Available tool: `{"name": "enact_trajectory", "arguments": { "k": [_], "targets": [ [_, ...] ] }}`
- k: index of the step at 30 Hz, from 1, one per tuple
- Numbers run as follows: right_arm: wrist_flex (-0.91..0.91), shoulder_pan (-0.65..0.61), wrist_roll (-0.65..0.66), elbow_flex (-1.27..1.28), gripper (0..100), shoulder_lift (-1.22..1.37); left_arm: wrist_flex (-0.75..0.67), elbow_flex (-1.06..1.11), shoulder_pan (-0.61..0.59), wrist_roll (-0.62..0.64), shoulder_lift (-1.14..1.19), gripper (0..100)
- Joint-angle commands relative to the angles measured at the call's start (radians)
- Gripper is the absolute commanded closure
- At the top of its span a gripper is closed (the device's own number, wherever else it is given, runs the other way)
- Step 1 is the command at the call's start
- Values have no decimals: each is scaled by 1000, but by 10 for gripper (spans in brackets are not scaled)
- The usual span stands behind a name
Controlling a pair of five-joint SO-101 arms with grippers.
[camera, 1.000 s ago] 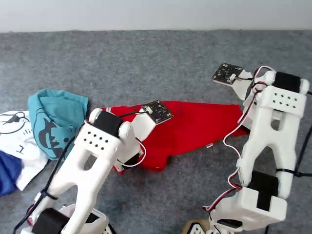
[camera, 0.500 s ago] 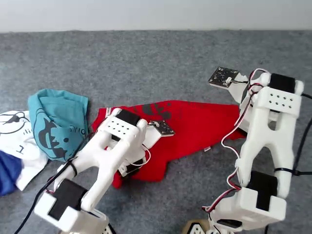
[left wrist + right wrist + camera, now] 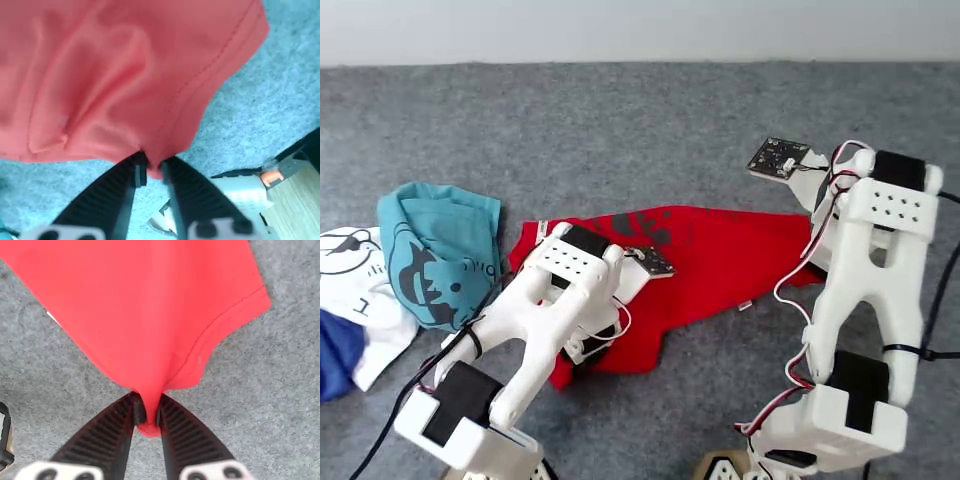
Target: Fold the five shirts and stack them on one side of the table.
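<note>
A red shirt (image 3: 715,260) lies stretched across the middle of the grey table. My left gripper (image 3: 150,169) is shut on a bunched edge of the red shirt (image 3: 120,75) at its left end, under the left arm (image 3: 555,300) in the high view. My right gripper (image 3: 148,415) is shut on a pinch of the red shirt (image 3: 145,315) at its right end, beside the right arm (image 3: 870,250). A teal shirt (image 3: 435,250) lies crumpled at the left. A white shirt (image 3: 355,290) and a blue shirt (image 3: 335,355) lie at the left edge.
Grey carpet-like cloth (image 3: 640,140) covers the table, with open room along the back. A pale wall runs behind the far edge. A wooden surface (image 3: 295,205) and part of an arm base (image 3: 240,187) appear past the table edge in the left wrist view.
The left arm moved down and toward the front at the shirt's left end between the first earlier frame and half a second ago, pulling the cloth slightly; since then almost nothing moved. The right arm shifted a little.
</note>
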Motion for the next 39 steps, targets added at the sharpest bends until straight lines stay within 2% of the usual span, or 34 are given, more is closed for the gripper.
{"name": "enact_trajectory", "arguments": {
  "k": [1, 15, 20, 24, 31, 34, 39],
  "targets": [
    [-15, -4, 9, -3, 991, -50, -25, -4, -2, 31, -11, 885],
    [-15, -5, 9, -3, 991, -50, -48, -4, -2, 37, -3, 886],
    [-15, -5, 9, -3, 991, -50, -48, -5, 5, 21, -3, 977],
    [-15, -5, 9, -3, 991, -51, -29, -7, 0, -12, -14, 986],
    [-15, -5, 9, -6, 991, -51, 115, -214, 3, -12, -14, 986],
    [-15, -5, 11, -6, 991, -51, 120, -280, 3, -9, -18, 986],
    [-15, 2, 12, -6, 991, -51, 120, -271, 3, -9, -40, 986]
  ]
}}
